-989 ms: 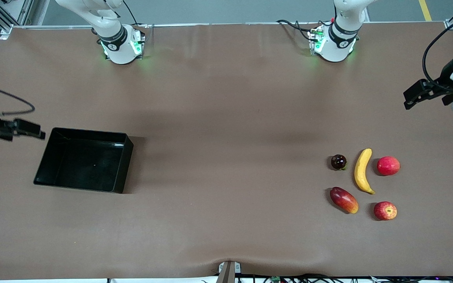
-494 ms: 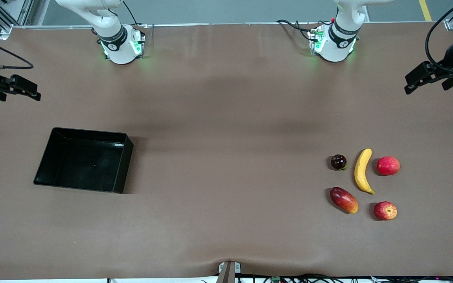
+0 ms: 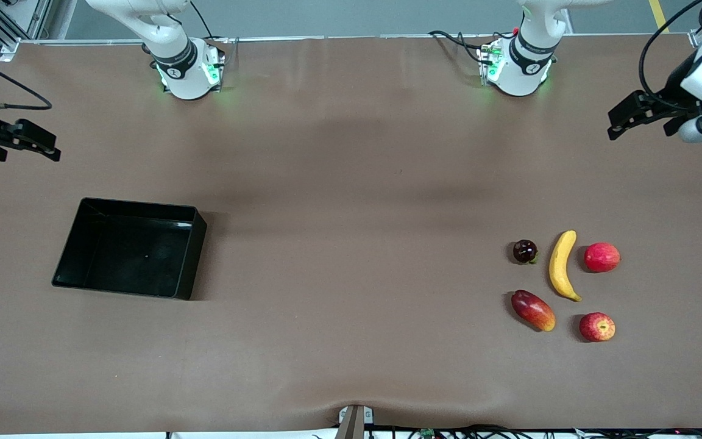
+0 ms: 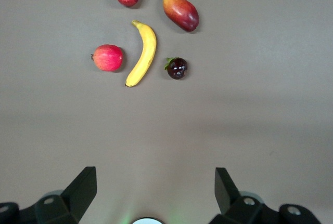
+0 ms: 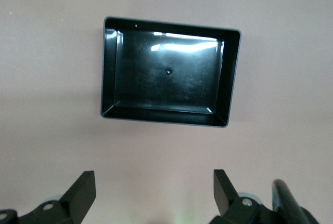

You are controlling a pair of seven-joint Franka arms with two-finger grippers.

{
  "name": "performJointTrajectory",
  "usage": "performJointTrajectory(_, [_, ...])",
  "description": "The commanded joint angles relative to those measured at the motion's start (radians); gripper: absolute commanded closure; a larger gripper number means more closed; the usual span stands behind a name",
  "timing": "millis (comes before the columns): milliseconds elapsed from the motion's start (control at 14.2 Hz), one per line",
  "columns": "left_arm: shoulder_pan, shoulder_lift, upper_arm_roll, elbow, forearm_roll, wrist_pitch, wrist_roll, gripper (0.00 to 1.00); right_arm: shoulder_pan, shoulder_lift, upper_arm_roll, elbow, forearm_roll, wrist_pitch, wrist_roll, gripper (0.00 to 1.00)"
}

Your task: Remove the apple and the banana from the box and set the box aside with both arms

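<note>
Right claw (image 3: 52, 149), jaws apart, over table; box (image 3: 195, 235) holds nothing.

Banana (image 3: 561, 266), apple (image 3: 597, 327) on table; black box (image 3: 130, 247) seemingly empty.

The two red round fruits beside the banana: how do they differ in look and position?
The apple has yellow streaks and a stem dimple facing up; the plain red fruit is smooth and evenly red. The apple lies nearer the front camera, by the banana's pointed tip; the plain red fruit lies farther, level with the banana's upper half. Both are round, similar in size, and rest untouched on the table.
</note>
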Motion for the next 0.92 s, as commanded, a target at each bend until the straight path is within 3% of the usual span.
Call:
performJointTrajectory(0, [0.004, -0.017, -0.003, -0.02, 0.002, 0.01, -0.014, 0.0, -0.002, -0.001, 0.007, 0.04, -0.014, -0.002, -0.003, 0.0])
performJointTrajectory(283, [0.006, -0.021, -0.003, -0.021, 0.011, 0.007, -0.012, 0.0, -0.051, 0.01, 0.002, 0.04, 0.063, 0.003, -0.005, 0.0])
performJointTrajectory(848, [0.006, -0.028, -0.003, -0.021, 0.011, 0.0, -0.011, 0.0, -0.055, 0.01, 0.004, 0.094, 0.023, -0.037, -0.026, 0.0])
